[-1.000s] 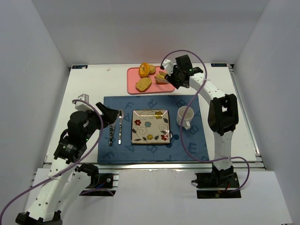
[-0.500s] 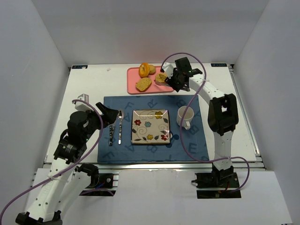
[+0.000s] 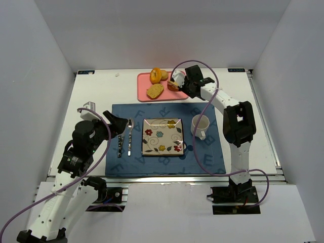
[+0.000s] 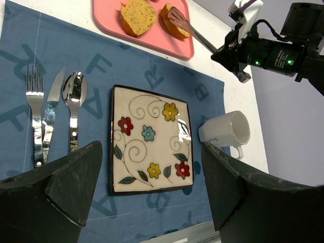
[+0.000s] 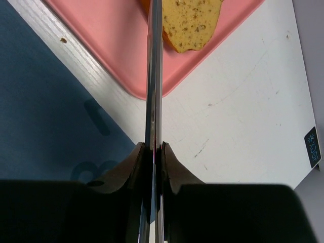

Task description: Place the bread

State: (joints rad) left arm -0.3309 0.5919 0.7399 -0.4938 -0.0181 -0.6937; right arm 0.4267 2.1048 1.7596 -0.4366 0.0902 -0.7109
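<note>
The bread lies on a pink tray (image 3: 143, 80) at the back: an orange-brown ring roll (image 3: 156, 75), a toasted slice (image 3: 155, 90) and another piece (image 3: 173, 86) at the tray's right. My right gripper (image 3: 186, 84) is shut on metal tongs (image 5: 154, 76), whose tip rests over that right piece (image 4: 172, 25). The right wrist view shows a speckled slice (image 5: 195, 20) beside the tongs' tip. The flowered square plate (image 3: 162, 135) sits bare on the blue placemat (image 3: 202, 157). My left gripper (image 3: 115, 123) is open and empty, hovering high over the cutlery.
A white mug (image 3: 200, 125) stands right of the plate. A fork (image 4: 34, 121), knife (image 4: 50, 119) and spoon (image 4: 74, 101) lie left of it. White walls enclose the table on three sides.
My right gripper has barely moved, keeping the tongs' tip over the right-hand bread piece. The left arm has not moved.
</note>
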